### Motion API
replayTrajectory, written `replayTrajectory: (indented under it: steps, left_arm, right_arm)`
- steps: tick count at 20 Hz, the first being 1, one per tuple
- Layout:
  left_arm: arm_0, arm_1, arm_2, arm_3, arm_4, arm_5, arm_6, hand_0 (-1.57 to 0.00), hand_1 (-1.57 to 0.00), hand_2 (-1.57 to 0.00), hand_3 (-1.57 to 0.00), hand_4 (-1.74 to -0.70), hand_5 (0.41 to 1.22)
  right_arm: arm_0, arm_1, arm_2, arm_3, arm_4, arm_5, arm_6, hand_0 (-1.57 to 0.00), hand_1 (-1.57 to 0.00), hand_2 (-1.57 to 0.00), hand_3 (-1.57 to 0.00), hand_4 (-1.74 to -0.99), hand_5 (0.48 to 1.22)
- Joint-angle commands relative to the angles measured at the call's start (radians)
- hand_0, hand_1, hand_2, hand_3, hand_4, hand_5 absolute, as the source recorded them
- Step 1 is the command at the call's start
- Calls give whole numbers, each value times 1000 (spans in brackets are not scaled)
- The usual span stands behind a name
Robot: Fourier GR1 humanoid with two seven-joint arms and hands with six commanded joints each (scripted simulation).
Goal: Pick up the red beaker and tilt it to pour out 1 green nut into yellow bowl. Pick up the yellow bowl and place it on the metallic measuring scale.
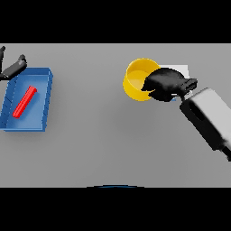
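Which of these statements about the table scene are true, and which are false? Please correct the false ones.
1. The right hand is at the yellow bowl. True.
2. The red object stands upright in the bowl. False: it lies flat in the blue tray.
3. The left hand is at the tray's upper left corner. True.
4. The yellow bowl sits inside the blue tray. False: it is far to the tray's right, beside a pale flat object.

Open grey table (99,135) lies between the shallow blue rectangular tray (45,103) at left and the round yellow bowl (135,79) at right.
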Motion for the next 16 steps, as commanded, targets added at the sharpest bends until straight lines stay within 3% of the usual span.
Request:
replayTrajectory:
  steps: [1, 5, 8, 9, 10, 12, 16]
  left_arm:
    - [1, -7, 3, 5, 4, 6, 4, 1, 1, 1, 1, -799, 754]
    - [6, 2, 6, 11, 5, 1, 5, 1, 1, 1, 1, -801, 754]
    - [-4, -8, 7, 25, 6, -5, 7, 1, 1, 1, 1, -801, 753]
    - [-5, -2, 12, 1, 14, 5, 23, 1, 1, 1, 1, -808, 752]
    - [3, -1, 8, -14, 17, 9, 30, 1, 1, 1, 1, -812, 755]
    - [18, 20, 13, -27, 19, 16, 37, 1, 1, 1, 1, -819, 762]
    - [19, 18, 3, -39, 16, 23, 71, 1, 1, 1, 1, -832, 771]
  right_arm:
    - [-8, -10, -2, 11, -1, -7, -22, -1538, -1559, -1569, -1406, -1726, 1221]
    - [-43, -38, -14, 130, 20, -60, -33, -1557, -1566, -1570, -1342, -1724, 1221]
    - [-69, -38, -16, 170, 12, -68, -48, -1564, -1568, -1571, -1267, -1723, 1221]
    - [-75, -37, -15, 182, 11, -75, -62, -1565, -1554, -1571, -1328, -1725, 1221]
    - [-78, -40, -22, 245, 24, -99, -64, -1567, -1533, -1571, -1376, -1726, 1221]
    - [-84, -44, -36, 319, 34, -129, -23, -1540, -1460, -1525, -1446, -1727, 1221]
    - [-99, -37, -43, 425, 37, -177, -65, -1515, -1385, -1465, -1520, -1729, 1221]
